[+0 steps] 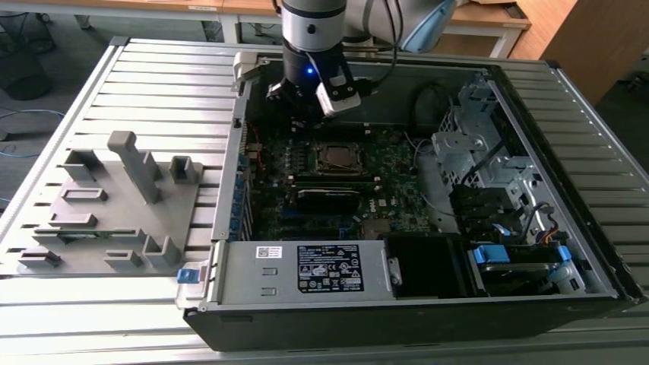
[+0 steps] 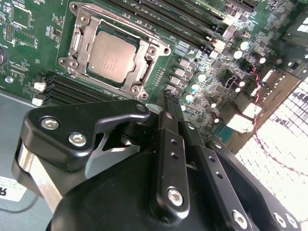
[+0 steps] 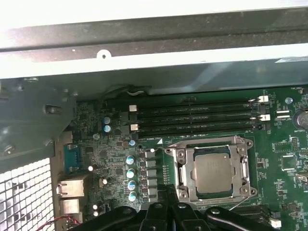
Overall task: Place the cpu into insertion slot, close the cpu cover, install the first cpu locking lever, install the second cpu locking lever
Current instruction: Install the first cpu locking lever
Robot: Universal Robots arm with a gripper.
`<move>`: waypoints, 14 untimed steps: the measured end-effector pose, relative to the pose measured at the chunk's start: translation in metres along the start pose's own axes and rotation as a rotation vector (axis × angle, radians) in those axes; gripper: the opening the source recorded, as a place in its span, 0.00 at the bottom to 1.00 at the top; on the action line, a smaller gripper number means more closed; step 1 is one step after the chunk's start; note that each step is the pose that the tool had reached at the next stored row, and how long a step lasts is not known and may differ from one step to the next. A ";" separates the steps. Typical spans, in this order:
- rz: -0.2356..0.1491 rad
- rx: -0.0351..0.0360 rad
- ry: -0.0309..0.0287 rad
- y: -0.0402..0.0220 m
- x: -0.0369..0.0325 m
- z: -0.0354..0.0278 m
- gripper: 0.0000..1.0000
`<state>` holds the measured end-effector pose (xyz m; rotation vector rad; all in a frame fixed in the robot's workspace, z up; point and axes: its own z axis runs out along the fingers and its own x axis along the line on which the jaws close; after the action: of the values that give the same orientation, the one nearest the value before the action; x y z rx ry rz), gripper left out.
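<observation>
The cpu (image 1: 333,157) sits just above the middle of the exterior view. It is a flat square chip with a dull silvery top, lying in the insertion slot (image 2: 144,71) amid the green circuit board (image 1: 390,163). The cpu cover (image 2: 77,44), a thin bright metal frame, lies flat around it. I can make out the locking levers. The matte black gripper (image 2: 169,98) hovers beside the socket with its fingers pressed together, holding nothing.

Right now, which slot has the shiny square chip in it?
The square, metal-rimmed insertion slot holds the cpu; the other slots are long and black.
</observation>
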<state>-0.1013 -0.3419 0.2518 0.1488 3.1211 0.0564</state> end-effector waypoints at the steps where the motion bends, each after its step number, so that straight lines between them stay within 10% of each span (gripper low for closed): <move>1: 0.000 -0.0012 0.0000 -0.0002 0.0009 -0.0001 0.11; 14: 0.002 -0.1317 0.0116 -0.0041 0.0076 -0.0001 0.11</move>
<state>-0.1092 -0.3453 0.2517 0.1505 3.1158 0.2630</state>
